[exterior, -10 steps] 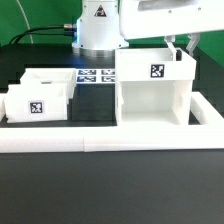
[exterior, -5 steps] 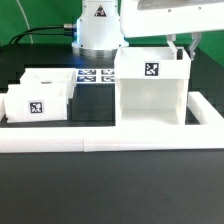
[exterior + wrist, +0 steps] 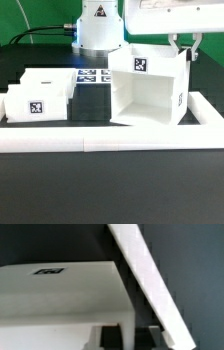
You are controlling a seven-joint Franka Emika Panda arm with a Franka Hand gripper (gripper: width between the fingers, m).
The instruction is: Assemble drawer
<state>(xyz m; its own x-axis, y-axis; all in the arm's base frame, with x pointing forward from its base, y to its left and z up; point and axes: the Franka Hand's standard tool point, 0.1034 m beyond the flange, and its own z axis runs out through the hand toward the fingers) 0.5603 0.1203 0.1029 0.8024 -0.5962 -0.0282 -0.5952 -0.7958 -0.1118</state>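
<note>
The tall white hollow shell (image 3: 150,95) stands at the exterior view's right, turned askew, with one tag on its upper front and its open side toward the front. My gripper (image 3: 183,47) is at its upper far corner, shut on the shell's thin wall. In the wrist view the gripper (image 3: 130,337) has a dark finger (image 3: 108,339) on each side of the white wall (image 3: 140,274), and a tagged face of the shell (image 3: 60,291) lies beside it. Two small open-top trays (image 3: 48,84) (image 3: 34,104) sit at the exterior view's left, apart from the shell.
The marker board (image 3: 95,75) lies flat behind the trays, in front of the robot base (image 3: 98,30). The long low white border rail (image 3: 110,140) runs along the front and up the right side next to the shell. The table top is black.
The shell has turned in my grip: its tagged face now points to the front and a little leftward and its lower edge sits at an angle. The trays have not moved.
</note>
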